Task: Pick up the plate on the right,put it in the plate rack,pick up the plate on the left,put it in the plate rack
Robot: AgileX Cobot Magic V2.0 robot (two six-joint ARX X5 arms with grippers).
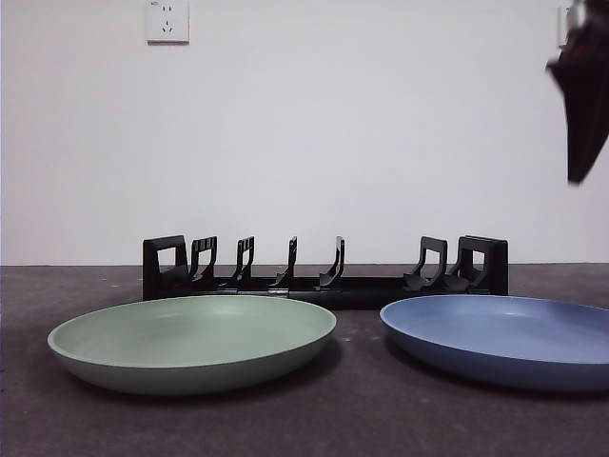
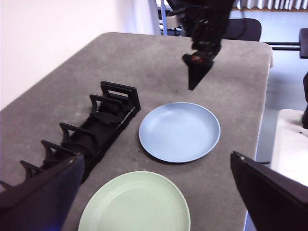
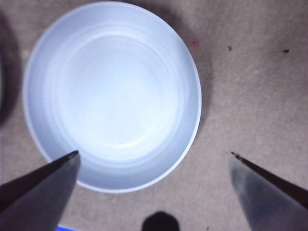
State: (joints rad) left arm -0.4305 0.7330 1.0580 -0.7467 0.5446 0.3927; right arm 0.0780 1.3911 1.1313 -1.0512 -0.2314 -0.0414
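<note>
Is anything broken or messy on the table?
Nothing stands out. The green plate and blue plate lie flat and whole in front of the plate rack, which holds no plates yet.

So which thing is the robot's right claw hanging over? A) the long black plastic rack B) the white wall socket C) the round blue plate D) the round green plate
C: the right wrist view looks straight down on the round blue plate, with the open right gripper above its edge.
</note>
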